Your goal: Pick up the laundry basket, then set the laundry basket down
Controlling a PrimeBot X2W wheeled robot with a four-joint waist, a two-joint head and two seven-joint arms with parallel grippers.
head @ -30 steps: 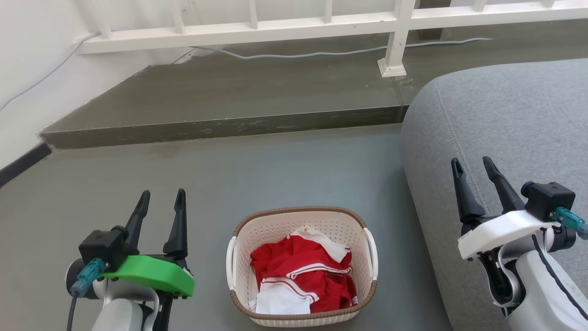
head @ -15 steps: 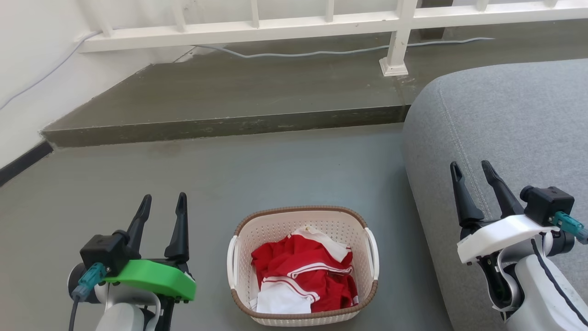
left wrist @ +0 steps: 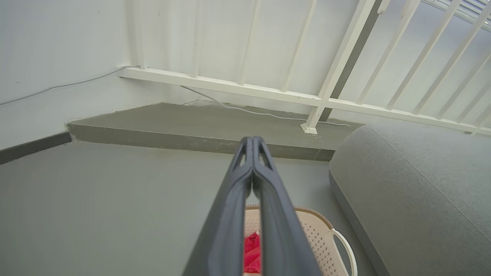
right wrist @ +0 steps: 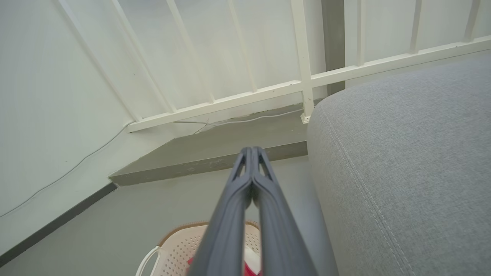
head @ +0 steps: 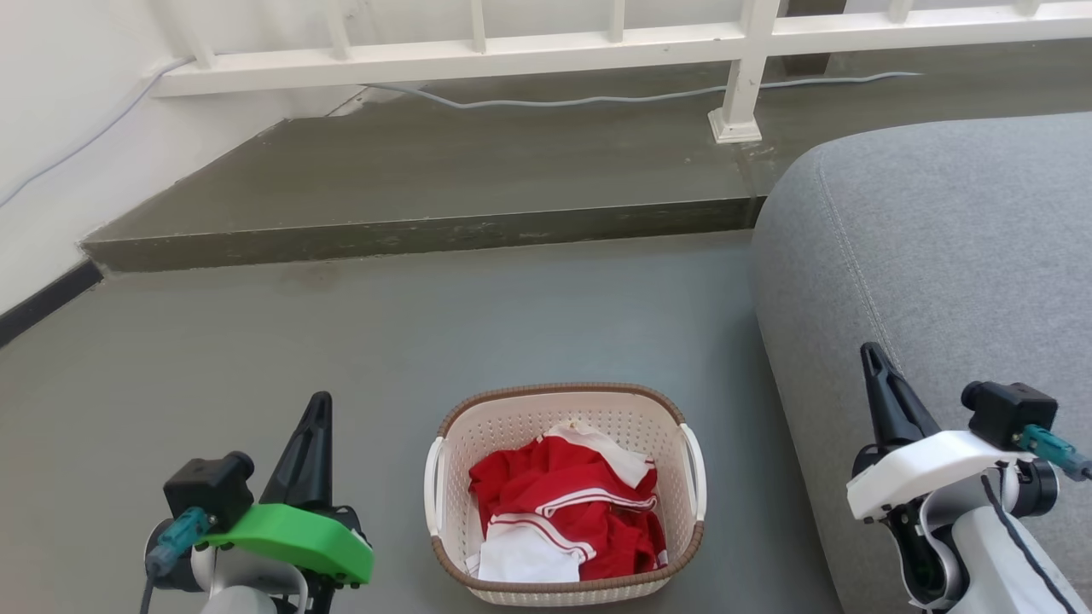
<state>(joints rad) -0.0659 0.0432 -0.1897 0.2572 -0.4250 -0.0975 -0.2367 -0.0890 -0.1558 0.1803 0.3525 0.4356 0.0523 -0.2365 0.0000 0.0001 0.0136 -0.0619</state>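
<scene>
- You have one laundry basket [head: 529,419], upright on the floor [head: 384,341] near the front edge of the grey sofa [head: 938,256], with two white handles [head: 432,486] at its sides.
- One heap of red-and-white clothing [head: 580,512] lies inside it.
- Your two grippers flank it, touching nothing: the left gripper [head: 318,409] is clenched empty, and so is the right gripper [head: 872,358], seen against the sofa.

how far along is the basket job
Done: the laundry basket was picked up and set back down; it sits on the floor with clothes inside. In hand: the left pincer and right pincer flank it, both shut, touching nothing. Left: nothing but moving the empty pincers away.
</scene>
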